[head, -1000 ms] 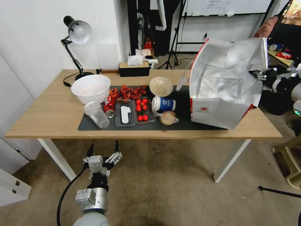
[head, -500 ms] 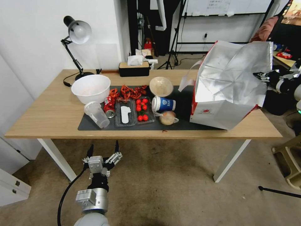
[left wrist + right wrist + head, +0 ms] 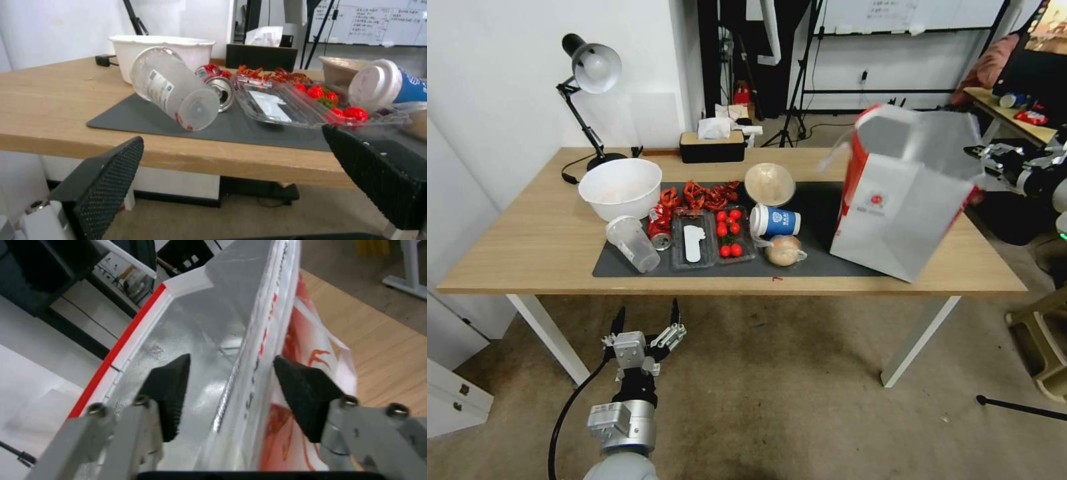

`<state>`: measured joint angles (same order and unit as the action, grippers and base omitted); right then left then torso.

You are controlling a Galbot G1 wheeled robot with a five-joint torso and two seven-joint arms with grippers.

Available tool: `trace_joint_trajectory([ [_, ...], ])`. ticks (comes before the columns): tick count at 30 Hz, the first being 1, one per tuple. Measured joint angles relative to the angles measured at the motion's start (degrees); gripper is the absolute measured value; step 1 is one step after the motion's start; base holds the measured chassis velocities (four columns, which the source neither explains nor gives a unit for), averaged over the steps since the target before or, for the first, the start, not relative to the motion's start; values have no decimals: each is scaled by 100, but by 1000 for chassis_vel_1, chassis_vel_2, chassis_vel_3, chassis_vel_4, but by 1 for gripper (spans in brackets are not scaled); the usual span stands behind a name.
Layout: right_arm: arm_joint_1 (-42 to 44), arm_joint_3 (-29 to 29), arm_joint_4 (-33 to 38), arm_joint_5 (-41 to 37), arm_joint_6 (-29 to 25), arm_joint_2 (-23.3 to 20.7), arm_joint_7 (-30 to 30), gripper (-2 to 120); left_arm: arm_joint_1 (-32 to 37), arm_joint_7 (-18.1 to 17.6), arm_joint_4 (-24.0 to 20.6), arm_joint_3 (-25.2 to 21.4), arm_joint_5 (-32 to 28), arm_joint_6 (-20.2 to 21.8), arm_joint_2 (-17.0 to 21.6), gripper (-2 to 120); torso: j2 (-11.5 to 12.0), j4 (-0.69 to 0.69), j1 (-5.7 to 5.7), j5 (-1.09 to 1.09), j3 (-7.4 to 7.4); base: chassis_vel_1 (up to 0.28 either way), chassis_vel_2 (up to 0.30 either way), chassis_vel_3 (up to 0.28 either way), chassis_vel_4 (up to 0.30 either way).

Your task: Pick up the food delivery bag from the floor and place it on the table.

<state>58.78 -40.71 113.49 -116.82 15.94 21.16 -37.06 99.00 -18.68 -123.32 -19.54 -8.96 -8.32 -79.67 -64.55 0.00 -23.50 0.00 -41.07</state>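
One food delivery bag [image 3: 897,217] stands upright on the right end of the worktop [image 3: 527,247], its near corner by the front edge and part of its base on the dark grey mat [image 3: 820,257]. The right hand [image 3: 229,396] has its fingers spread wide either side of the bag's top wall, one inside against the foil lining and one outside, neither pressing the paper. The left hand [image 3: 647,327] hangs low in front of the worktop above the carpet, fingers wide apart and holding nothing.

On the mat I count one white bowl [image 3: 620,188], one tan bowl [image 3: 769,183], one clear plastic cup [image 3: 632,243] on its side, one tipped red can [image 3: 660,227], one blue paper cup [image 3: 775,221] lying down, and one small bagged bun [image 3: 785,251]. A clear tray [image 3: 694,241] holds a white piece, and its neighbour holds cherry tomatoes [image 3: 728,233]. Red scraps [image 3: 697,195] lie behind them. One desk lamp [image 3: 590,73] and one tissue box [image 3: 712,143] stand at the back.
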Motion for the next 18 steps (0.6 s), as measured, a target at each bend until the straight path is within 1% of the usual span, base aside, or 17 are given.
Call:
trace_joint_trajectory([
  [2, -24, 30, -8, 34, 1, -16, 4, 68, -5, 0, 9, 10, 5, -1, -16, 100, 0, 0, 0, -1, 0, 0, 0, 0, 0],
  [4, -27, 35, -8, 51, 1, -20, 4, 69, -6, 0, 10, 13, 6, -1, -18, 100, 0, 0, 0, -1, 0, 0, 0, 0, 0],
  [5, -30, 47, -8, 108, 1, -23, 9, 77, -6, -1, 10, 16, 2, -1, -22, 100, 0, 0, 0, 0, 0, 0, 0, 0, 0],
  [6, -29, 48, -5, 142, 1, -23, 12, 82, -6, -3, 9, 17, -3, -1, -22, 100, 0, 0, 0, 0, 0, 0, 0, 0, 0],
  [7, -29, 48, -5, 142, 1, -23, 12, 82, -6, -3, 9, 17, -3, -1, -22, 100, 0, 0, 0, 0, 0, 0, 0, 0, 0],
  [9, -11, 48, 15, 224, 1, -22, 22, 90, -4, -3, -2, 14, -14, 1, -14, 100, 0, 0, 0, 0, 0, 0, 0, 0, 0],
  [10, -11, 48, 15, 224, 1, -22, 22, 90, -4, -3, -2, 14, -14, 1, -14, 100, 0, 0, 0, 0, 0, 0, 0, 0, 0],
  [12, 26, 38, 70, 369, -23, -23, 79, 99, -2, -4, -36, -6, -37, 1, 9, 100, 0, 0, 0, 0, 0, 0, 0, 0, 0],
  [14, 37, 25, 87, 415, -39, -25, 95, 99, -2, -5, -44, -14, -45, 1, 14, 100, 0, 0, 0, 0, 0, 0, 0, 0, 0],
  [15, 91, -31, 152, 558, -111, -39, 175, 100, 0, -13, -61, -26, -62, 5, 26, 100, 0, 0, 0, -1, 0, 0, 0, 0, 0],
  [16, 220, -106, 298, 869, -254, -59, 323, 100, 13, -59, -121, -29, -100, 74, 40, 100, 0, 0, 0, -1, 0, 0, 0, 0, 0],
  [17, 220, -106, 298, 869, -254, -59, 323, 100, 13, -59, -121, -29, -100, 74, 40, 100, 0, 0, 0, -1, 0, 0, 0, 0, 0],
  [18, 279, -136, 357, 1046, -308, -64, 400, 100, 19, -67, -138, -30, -108, 92, 42, 100, 0, 0, 0, 0, 0, 0, 0, 0, 0],
])
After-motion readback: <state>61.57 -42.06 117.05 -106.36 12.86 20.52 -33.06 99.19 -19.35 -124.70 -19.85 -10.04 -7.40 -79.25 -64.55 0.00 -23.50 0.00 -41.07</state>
